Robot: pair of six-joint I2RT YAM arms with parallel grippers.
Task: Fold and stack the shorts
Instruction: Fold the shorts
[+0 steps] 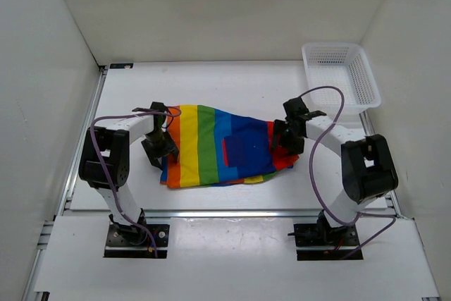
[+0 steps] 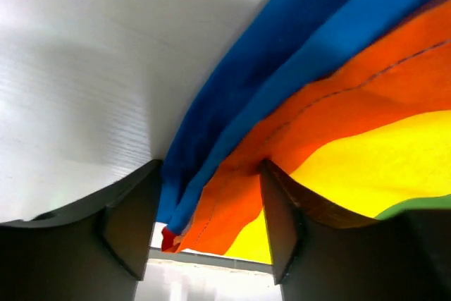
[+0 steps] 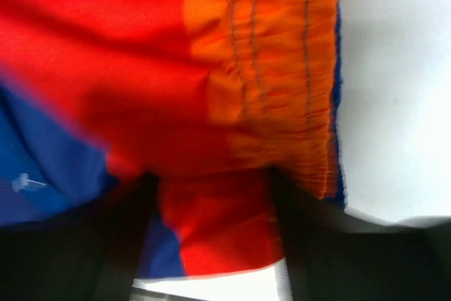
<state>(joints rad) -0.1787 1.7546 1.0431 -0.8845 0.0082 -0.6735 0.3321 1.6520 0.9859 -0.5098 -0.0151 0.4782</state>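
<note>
The rainbow-striped shorts [image 1: 211, 149] lie spread across the middle of the table, the blue patch pocket [image 1: 246, 149] facing up. At their left edge is my left gripper [image 1: 163, 149]. In the left wrist view the left gripper [image 2: 208, 223] is open, with the orange and blue hem of the shorts [image 2: 352, 103] hanging between its fingers. My right gripper [image 1: 282, 139] is at the shorts' right edge. The right wrist view shows that right gripper [image 3: 211, 223] open too, red cloth of the shorts [image 3: 141, 68] between its fingers and the gathered orange waistband [image 3: 268, 68] just beyond them.
A white mesh basket [image 1: 340, 75] stands at the back right corner, beyond the right arm. White walls close in the table on the left, back and right. Purple cables loop off both arms.
</note>
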